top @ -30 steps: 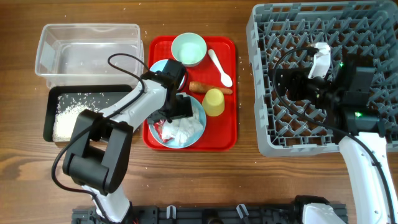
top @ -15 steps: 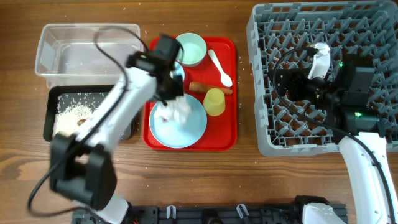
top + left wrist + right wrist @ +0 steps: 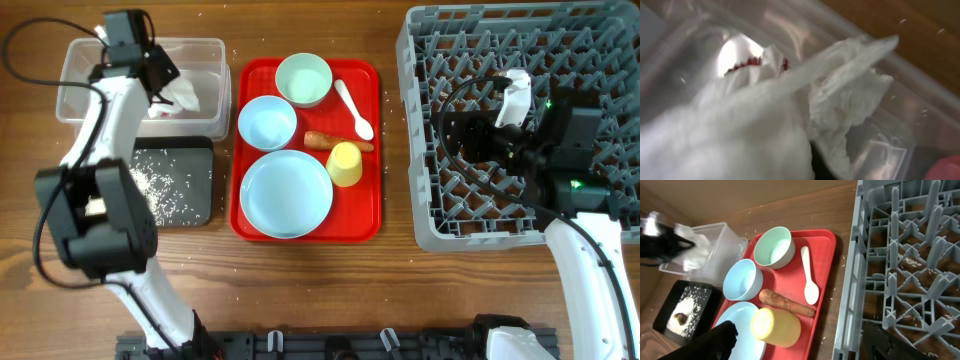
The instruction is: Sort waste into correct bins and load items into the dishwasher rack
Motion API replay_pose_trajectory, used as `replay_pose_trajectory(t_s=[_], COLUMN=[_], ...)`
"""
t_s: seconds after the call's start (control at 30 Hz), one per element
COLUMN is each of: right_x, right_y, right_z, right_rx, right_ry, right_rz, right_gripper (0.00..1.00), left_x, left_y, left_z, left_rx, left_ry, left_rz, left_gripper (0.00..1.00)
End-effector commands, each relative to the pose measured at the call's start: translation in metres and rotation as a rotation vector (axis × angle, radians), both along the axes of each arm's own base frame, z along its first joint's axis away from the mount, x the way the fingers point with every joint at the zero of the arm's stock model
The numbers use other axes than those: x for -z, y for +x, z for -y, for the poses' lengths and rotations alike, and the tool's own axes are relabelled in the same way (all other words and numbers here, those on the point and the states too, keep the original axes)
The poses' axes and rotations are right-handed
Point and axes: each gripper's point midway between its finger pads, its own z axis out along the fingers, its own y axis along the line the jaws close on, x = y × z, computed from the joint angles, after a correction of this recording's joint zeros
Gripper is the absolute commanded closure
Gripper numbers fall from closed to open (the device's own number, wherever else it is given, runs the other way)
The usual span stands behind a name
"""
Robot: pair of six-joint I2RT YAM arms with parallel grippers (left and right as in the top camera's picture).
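Note:
My left gripper (image 3: pixel 155 82) hovers over the clear tub (image 3: pixel 215 60), shut on the crumpled white napkin (image 3: pixel 178 96). In the left wrist view the napkin (image 3: pixel 765 120) fills the frame and hides the jaws, with the red-and-white wrapper (image 3: pixel 752 62) tucked in it. The pale blue plate (image 3: pixel 288 193), two bowls (image 3: pixel 267 122) (image 3: pixel 303 78), yellow cup (image 3: pixel 344 164), carrot (image 3: pixel 325 140) and white spoon (image 3: pixel 354 108) lie on the red tray (image 3: pixel 370 215). My right gripper (image 3: pixel 800 342) hangs open and empty over the left edge of the grey dishwasher rack (image 3: pixel 430 215).
The black tray (image 3: pixel 195 200) in front of the tub holds scattered rice (image 3: pixel 150 182), and a brown lump (image 3: pixel 680 317) shows in it in the right wrist view. Stray rice grains dot the wooden table. A white part (image 3: pixel 515 95) of the right arm sits above the rack.
My left arm lifted the napkin and wrapper off the plate and swung them left to above the clear tub, leaving the plate bare. The right arm has not moved.

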Motion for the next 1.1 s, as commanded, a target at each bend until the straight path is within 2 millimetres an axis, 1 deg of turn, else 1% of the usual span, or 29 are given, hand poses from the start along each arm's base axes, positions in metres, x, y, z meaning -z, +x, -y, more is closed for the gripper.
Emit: replay_pose_trajectory(t_s=[0.0, 0.03, 0.13, 0.2, 0.23, 0.27, 0.33, 0.37, 0.4, 0.43, 0.47, 0.5, 0.53, 0.6, 0.63, 0.7, 0.73, 0.77, 0.8, 0.87, 0.93, 0.97, 1.0, 1.07], right_x=[-0.008, -0.009, -0.009, -0.009, -0.009, -0.01, -0.01, -0.01, -0.01, -0.01, -0.01, -0.01, -0.01, -0.01, -0.01, -0.009, -0.009, -0.009, -0.009, -0.009, -0.009, -0.009, -0.009, -0.009], right_y=[0.002, 0.003, 0.003, 0.003, 0.003, 0.003, 0.003, 0.003, 0.003, 0.003, 0.003, 0.003, 0.003, 0.003, 0.003, 0.003, 0.003, 0.003, 0.003, 0.003, 0.003, 0.003, 0.003, 0.003], right_z=[-0.002, -0.002, -0.001, -0.002, -0.002, -0.002, -0.002, -0.002, -0.002, -0.002, -0.002, -0.002, -0.002, -0.002, -0.002, -0.002, -0.002, -0.002, -0.002, -0.002, -0.002, -0.002, -0.002, -0.002], right_rx=[-0.01, -0.01, -0.01, -0.01, -0.01, -0.01, -0.01, -0.01, -0.01, -0.01, -0.01, -0.01, -0.01, -0.01, -0.01, -0.01, -0.01, -0.01, -0.01, -0.01, -0.01, -0.01, -0.01, -0.01], right_ry=[0.002, 0.002, 0.001, 0.001, 0.001, 0.001, 0.001, 0.002, 0.002, 0.002, 0.002, 0.001, 0.002, 0.002, 0.002, 0.003, 0.003, 0.003, 0.002, 0.002, 0.002, 0.003, 0.003, 0.002], right_rz=[0.017, 0.022, 0.025, 0.025, 0.025, 0.026, 0.028, 0.028, 0.028, 0.027, 0.027, 0.027, 0.027, 0.028, 0.028, 0.024, 0.022, 0.023, 0.024, 0.024, 0.024, 0.024, 0.024, 0.024], right_gripper=[0.16, 0.16, 0.16, 0.16, 0.17, 0.16, 0.16, 0.16, 0.16, 0.16, 0.16, 0.16, 0.16, 0.16, 0.16, 0.16, 0.16, 0.16, 0.16, 0.16, 0.16, 0.16, 0.16, 0.16], left_x=[0.009, 0.002, -0.043, -0.085, -0.103, -0.12, -0.129, -0.128, -0.124, -0.115, -0.107, -0.102, -0.096, -0.091, -0.087, -0.078, -0.064, -0.054, -0.041, -0.012, 0.005, 0.012, 0.017, 0.018], left_y=[-0.002, -0.002, -0.007, -0.018, -0.027, -0.041, -0.055, -0.064, -0.07, -0.08, -0.088, -0.096, -0.108, -0.123, -0.126, -0.124, -0.12, -0.119, -0.116, -0.116, -0.116, -0.116, -0.116, -0.116], left_z=[-0.002, -0.003, -0.002, 0.004, 0.009, 0.023, 0.043, 0.062, 0.079, 0.102, 0.117, 0.129, 0.15, 0.183, 0.2, 0.229, 0.25, 0.262, 0.274, 0.304, 0.316, 0.317, 0.317, 0.317], left_rx=[-0.003, 0.004, 0.036, 0.046, 0.054, 0.109, 0.183, 0.232, 0.283, 0.357, 0.392, 0.419, 0.488, 0.588, 0.657, 0.745, 0.788, 0.808, 0.792, 0.833, 0.84, 0.825, 0.81, 0.809], left_ry=[0.008, 0.015, 0.048, 0.054, 0.054, 0.045, 0.018, -0.015, -0.038, -0.071, -0.088, -0.091, -0.083, -0.07, -0.049, -0.027, -0.024, -0.025, -0.051, -0.112, -0.116, -0.125, -0.132, -0.133], left_rz=[-0.024, -0.015, 0.046, 0.1, 0.113, 0.108, 0.09, 0.064, 0.032, -0.018, -0.064, -0.101, -0.151, -0.197, -0.2, -0.179, -0.177, -0.186, -0.2, -0.229, -0.249, -0.263, -0.275, -0.276], left_gripper=[0.09, 0.0, 0.0, 0.0, 0.0, 0.0, 0.0, 0.0, 0.0, 0.0, 0.0, 0.0, 0.0, 0.0, 0.02, 0.03, 0.04, 0.04, 0.02, 0.03, 0.03, 0.03, 0.04, 0.03])
